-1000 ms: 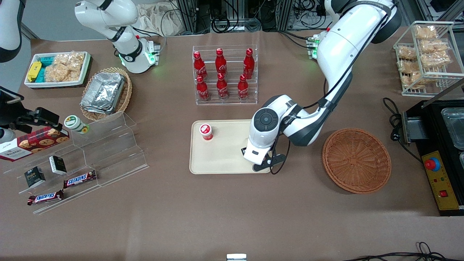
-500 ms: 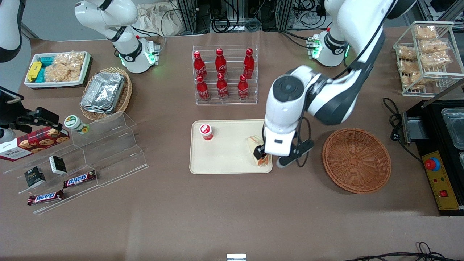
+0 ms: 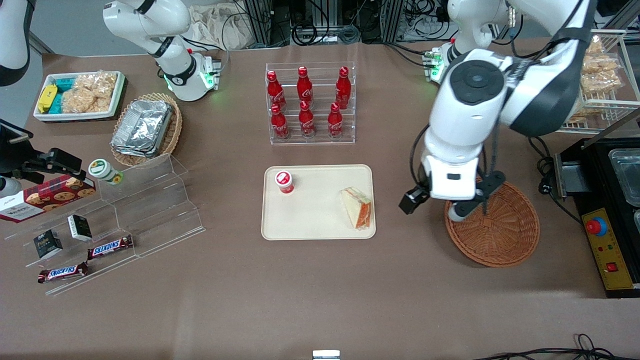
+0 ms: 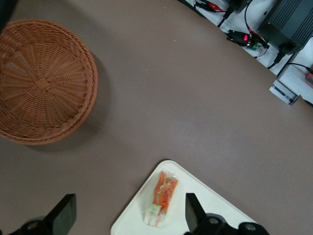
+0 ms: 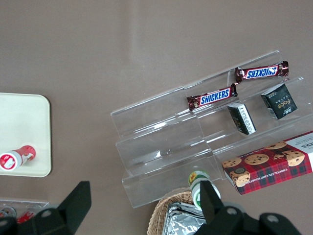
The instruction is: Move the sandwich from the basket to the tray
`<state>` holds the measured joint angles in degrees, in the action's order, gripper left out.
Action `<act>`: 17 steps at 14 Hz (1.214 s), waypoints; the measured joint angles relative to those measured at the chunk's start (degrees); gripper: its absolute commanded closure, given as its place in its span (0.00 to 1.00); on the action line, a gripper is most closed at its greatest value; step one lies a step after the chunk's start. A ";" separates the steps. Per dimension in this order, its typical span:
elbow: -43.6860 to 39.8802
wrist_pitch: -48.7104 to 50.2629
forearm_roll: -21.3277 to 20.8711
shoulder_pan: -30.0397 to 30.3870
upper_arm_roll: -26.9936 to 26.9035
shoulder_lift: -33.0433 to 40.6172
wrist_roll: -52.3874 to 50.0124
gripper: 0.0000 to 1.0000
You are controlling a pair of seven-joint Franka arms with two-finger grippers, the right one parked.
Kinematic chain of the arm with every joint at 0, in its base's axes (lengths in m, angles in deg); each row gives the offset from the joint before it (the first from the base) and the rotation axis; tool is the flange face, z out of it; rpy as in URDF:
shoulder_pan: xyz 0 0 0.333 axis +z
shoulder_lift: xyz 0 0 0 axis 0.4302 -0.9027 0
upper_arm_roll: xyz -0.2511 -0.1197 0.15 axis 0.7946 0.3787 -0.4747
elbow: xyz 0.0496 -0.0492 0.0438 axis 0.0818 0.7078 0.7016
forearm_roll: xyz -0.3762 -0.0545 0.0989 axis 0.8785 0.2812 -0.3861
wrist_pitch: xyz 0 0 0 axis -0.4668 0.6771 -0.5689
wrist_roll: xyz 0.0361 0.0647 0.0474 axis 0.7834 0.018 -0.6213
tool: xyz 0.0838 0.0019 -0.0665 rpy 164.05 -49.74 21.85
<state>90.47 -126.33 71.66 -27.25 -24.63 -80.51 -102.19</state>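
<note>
A clear acrylic rack (image 3: 311, 104) holding six red cola bottles (image 3: 305, 119) is seen at the middle of the brown table (image 3: 300, 290), and a small red-capped cup (image 3: 284, 181) stands nearer the camera than it. Toward the parked arm's end, a pale oval wicker basket (image 3: 172, 132) of foil containers (image 3: 142, 127), a white bin (image 3: 77, 95) of snacks and a clear stepped acrylic stand (image 3: 150, 200) are found. Two Snickers bars (image 3: 110, 247), two small dark boxes (image 3: 79, 227), a red tartan cookie box (image 3: 45, 197) and a green-lidded jar (image 3: 104, 170) are carried on that stand.
</note>
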 measured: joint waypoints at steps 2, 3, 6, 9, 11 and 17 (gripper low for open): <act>0.00 2.14 2.81 3.36 -0.06 1.83 6.44 0.00; 0.00 3.35 4.11 5.10 -0.11 2.73 10.26 0.00; 0.02 6.70 7.71 7.81 -3.16 5.35 22.36 0.00; 0.13 9.38 11.85 4.33 -13.11 7.79 35.40 0.00; 0.69 10.24 13.59 1.16 -19.85 9.42 42.56 0.00; 7.63 10.58 16.15 -1.62 -29.66 16.25 57.54 0.00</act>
<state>98.11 -115.75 87.81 -28.87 -54.28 -64.26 -44.65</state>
